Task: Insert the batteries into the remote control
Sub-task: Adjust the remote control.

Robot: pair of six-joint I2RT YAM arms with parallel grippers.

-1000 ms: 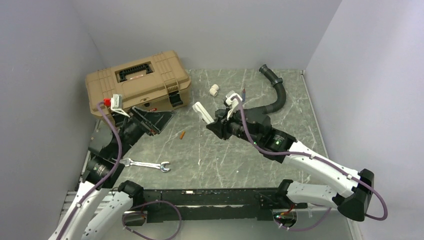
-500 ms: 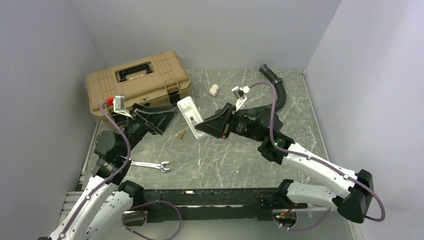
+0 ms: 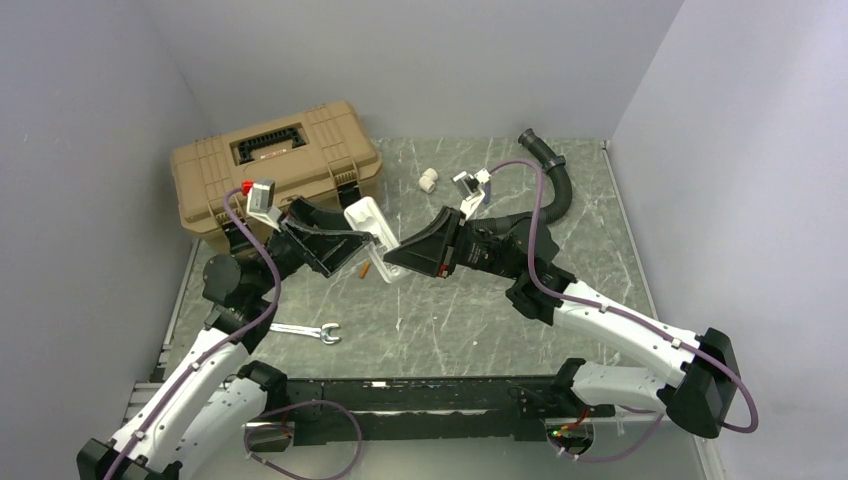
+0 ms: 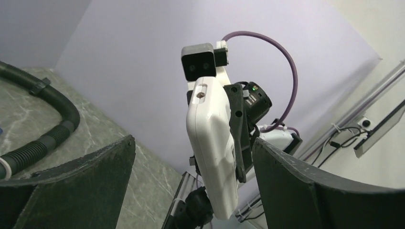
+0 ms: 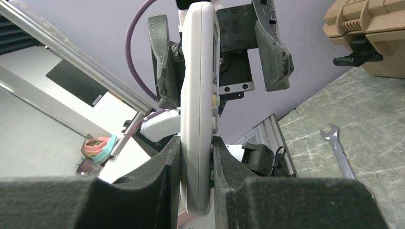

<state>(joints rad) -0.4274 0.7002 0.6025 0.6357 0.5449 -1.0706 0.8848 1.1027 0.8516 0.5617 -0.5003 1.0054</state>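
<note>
My right gripper (image 3: 392, 262) is shut on the white remote control (image 3: 372, 232) and holds it above the table. In the right wrist view its pads (image 5: 168, 176) clamp the remote (image 5: 198, 105) edge-on near its lower end. My left gripper (image 3: 358, 248) is open, with its fingers either side of the remote's far end. In the left wrist view the remote (image 4: 212, 157) hangs between the fingers (image 4: 76, 186) with a gap on each side. One orange battery (image 3: 366, 268) lies on the table just below the remote. No other battery shows.
A tan toolbox (image 3: 275, 160) stands at the back left. A silver wrench (image 3: 305, 331) lies near the left arm and also shows in the right wrist view (image 5: 340, 153). A white pipe fitting (image 3: 429, 180) and a black corrugated hose (image 3: 556, 190) lie at the back.
My right arm has swung the remote left and turned it toward the left gripper. My left arm has risen and moved right, so its open fingers now flank the remote.
</note>
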